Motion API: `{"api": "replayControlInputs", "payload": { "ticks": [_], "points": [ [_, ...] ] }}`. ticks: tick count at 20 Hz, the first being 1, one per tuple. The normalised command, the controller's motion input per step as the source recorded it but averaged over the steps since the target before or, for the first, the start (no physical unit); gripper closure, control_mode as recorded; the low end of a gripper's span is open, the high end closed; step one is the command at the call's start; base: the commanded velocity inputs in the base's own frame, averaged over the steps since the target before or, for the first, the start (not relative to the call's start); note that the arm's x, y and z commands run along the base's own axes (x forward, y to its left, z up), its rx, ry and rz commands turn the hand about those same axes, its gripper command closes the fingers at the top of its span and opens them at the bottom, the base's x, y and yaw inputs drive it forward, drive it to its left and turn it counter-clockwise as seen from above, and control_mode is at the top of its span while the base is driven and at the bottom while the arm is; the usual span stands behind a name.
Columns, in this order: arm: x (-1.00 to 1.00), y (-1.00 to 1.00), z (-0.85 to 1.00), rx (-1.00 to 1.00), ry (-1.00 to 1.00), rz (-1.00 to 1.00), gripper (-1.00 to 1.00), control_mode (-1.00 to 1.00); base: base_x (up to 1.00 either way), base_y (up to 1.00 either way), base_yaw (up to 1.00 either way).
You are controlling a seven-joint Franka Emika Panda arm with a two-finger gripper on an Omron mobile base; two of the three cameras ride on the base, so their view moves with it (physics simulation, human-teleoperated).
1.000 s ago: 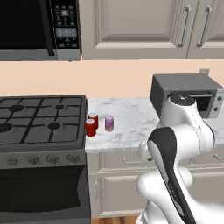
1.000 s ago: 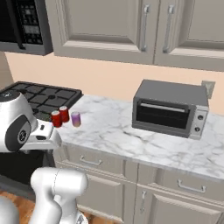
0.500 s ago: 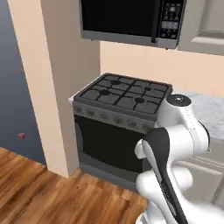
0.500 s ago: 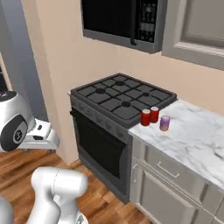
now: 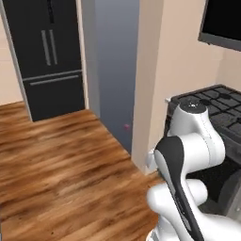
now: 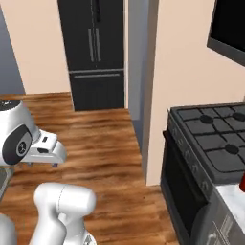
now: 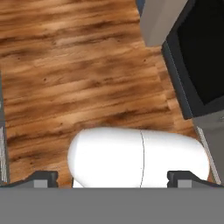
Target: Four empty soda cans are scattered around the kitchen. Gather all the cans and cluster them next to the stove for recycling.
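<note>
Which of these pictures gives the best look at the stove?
The right base view: the stove shows its burner grates, front edge and oven door. The left base view catches just its top corner behind the arm. The hand view shows part of its dark oven door.

Kitchen: stove [image 6: 210, 143], black fridge [image 5: 47, 56]

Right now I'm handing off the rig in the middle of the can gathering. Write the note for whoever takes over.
Gripper: open, holding nothing, pointed down at the wood floor.
Stove: to the right of the base. The black fridge is ahead, across the floor.
Done: what looks like a red soda can peeks in at the picture's edge, on the counter beside the stove. How many are clustered there can't be told.
Left: find any remaining cans and carry each to that counter.
</note>
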Motion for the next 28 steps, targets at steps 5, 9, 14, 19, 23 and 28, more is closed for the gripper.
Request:
{"api": "replayControlInputs", "payload": {
  "ticks": [5, 9, 14, 19, 23, 28],
  "points": [
    [0.00, 0.00, 0.00, 0.00, 0.00, 0.00, -1.00, 1.00, 0.27, 0.00, 0.78],
    [0.00, 0.00, 0.00, 0.00, 0.00, 0.00, -1.00, 1.00, 0.07, -0.07, 0.68],
    [0.00, 0.00, 0.00, 0.00, 0.00, 0.00, -1.00, 1.00, 0.10, -0.17, 0.56],
    [0.00, 0.00, 0.00, 0.00, 0.00, 0.00, -1.00, 1.00, 0.42, -0.45, 0.47],
    [0.00, 0.00, 0.00, 0.00, 0.00, 0.00, -1.00, 1.00, 0.75, -0.82, 0.21],
    [0.00, 0.00, 0.00, 0.00, 0.00, 0.00, -1.00, 1.00, 1.00, -0.75, 0.20]
  ]
}}
